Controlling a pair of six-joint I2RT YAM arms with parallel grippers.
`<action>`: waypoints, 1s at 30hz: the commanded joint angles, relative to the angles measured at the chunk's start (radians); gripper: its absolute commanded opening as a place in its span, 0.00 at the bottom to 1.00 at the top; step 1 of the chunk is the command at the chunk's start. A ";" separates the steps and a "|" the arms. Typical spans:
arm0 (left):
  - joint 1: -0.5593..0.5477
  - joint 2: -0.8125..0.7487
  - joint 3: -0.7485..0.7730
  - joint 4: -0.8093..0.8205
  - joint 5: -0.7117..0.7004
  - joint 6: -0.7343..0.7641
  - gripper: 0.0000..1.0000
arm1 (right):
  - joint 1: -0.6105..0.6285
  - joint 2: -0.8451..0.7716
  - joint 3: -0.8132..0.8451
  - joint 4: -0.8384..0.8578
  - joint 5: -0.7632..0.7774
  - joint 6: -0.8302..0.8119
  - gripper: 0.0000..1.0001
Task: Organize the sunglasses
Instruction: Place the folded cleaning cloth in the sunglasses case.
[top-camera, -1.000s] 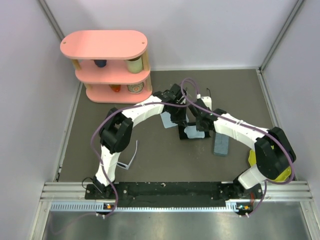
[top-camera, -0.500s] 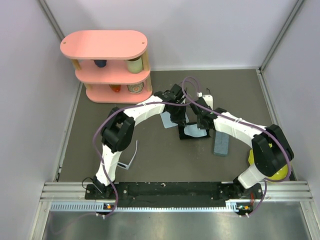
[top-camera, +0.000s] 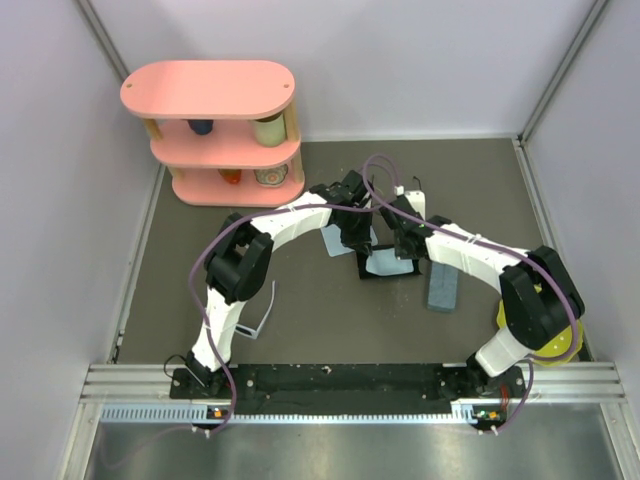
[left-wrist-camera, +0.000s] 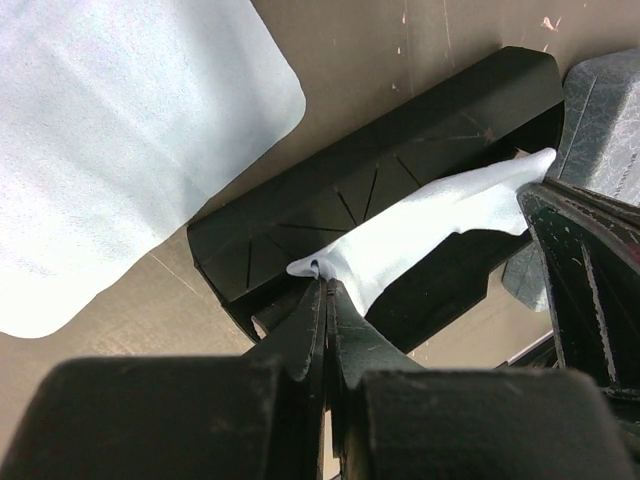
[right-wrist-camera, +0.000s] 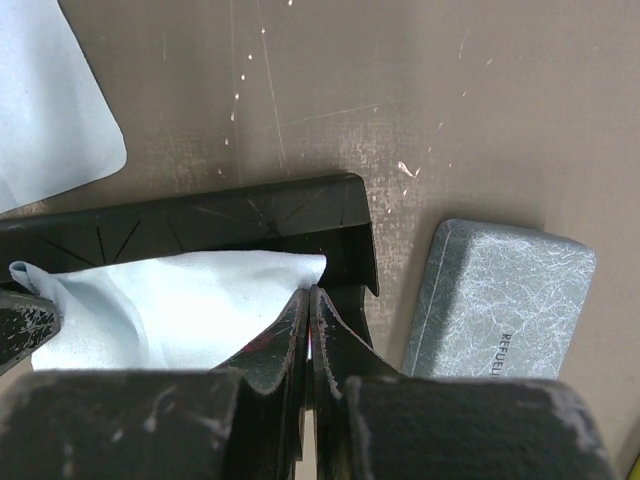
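Two grippers clench one light blue cloth (left-wrist-camera: 420, 225) above the open black case (left-wrist-camera: 400, 140): the left gripper (left-wrist-camera: 327, 285) pinches the end over the case's left side, the right gripper (right-wrist-camera: 308, 292) the end over its right side; a second cloth (left-wrist-camera: 120, 130) lies flat just left of the case; a grey-blue case (right-wrist-camera: 500, 300) lies just right of it; the white-framed sunglasses (top-camera: 270, 308) lie well apart, to its near left.
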 joint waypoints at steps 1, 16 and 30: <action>-0.003 0.005 0.038 0.004 -0.011 0.022 0.00 | -0.022 0.014 -0.001 0.023 0.024 0.008 0.00; -0.002 0.037 0.050 -0.015 -0.060 0.028 0.00 | -0.039 0.083 0.001 0.044 0.034 0.027 0.00; -0.005 0.060 0.075 -0.084 -0.117 0.011 0.00 | -0.061 0.103 0.002 0.083 0.057 0.031 0.00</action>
